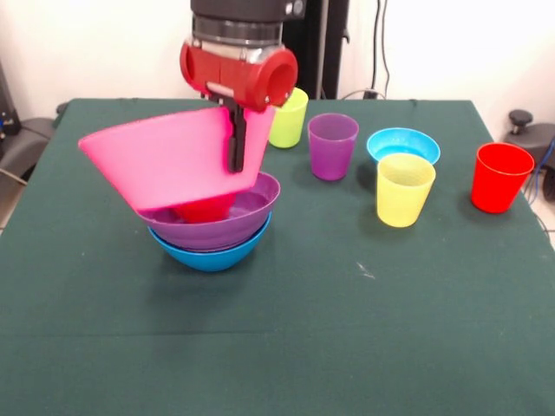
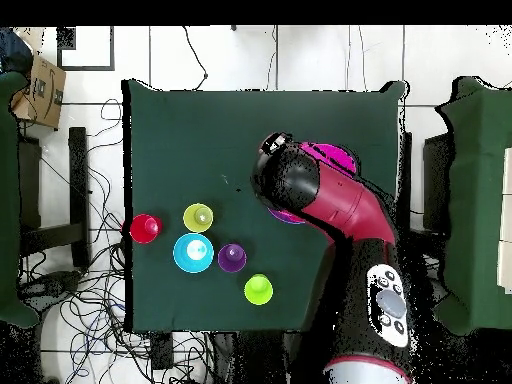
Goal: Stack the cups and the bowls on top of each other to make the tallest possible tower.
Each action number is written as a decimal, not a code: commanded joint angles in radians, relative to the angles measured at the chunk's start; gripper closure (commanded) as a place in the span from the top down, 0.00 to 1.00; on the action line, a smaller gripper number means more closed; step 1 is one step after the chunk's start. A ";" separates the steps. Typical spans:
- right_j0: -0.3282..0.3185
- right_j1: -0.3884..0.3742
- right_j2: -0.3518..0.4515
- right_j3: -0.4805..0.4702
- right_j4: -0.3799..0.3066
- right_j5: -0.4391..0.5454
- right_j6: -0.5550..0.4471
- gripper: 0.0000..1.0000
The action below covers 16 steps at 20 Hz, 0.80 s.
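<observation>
Mid-step on the tower (image 1: 212,227): setting the pink bowl (image 1: 169,160) into the purple bowl (image 1: 238,217), which sits nested in the blue bowl (image 1: 208,254) at the base. Tilted steeply, mouth turned to the side, its bottom down inside the purple bowl. Pinched at the rim by the gripper (image 1: 235,143) — closed on the pink wall, dark fingers (image 1: 234,152) straddling it. Next, by judgement: levelling the bowl and easing it down before letting go, or risking a slide off the pile. Arm reaching down from above, red wrist just over the bowl's rim. Standing apart on the table (image 1: 364,338) — green cup (image 1: 289,119), purple cup (image 1: 332,146), yellow cup (image 1: 404,189), red cup (image 1: 500,177), light blue bowl (image 1: 403,144).
</observation>
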 commanded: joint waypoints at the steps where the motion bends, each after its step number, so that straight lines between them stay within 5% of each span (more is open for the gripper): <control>1: 0.022 0.114 0.073 0.003 -0.013 -0.027 0.124 0.00; 16: 0.052 0.099 0.047 0.021 0.001 0.007 0.149 0.00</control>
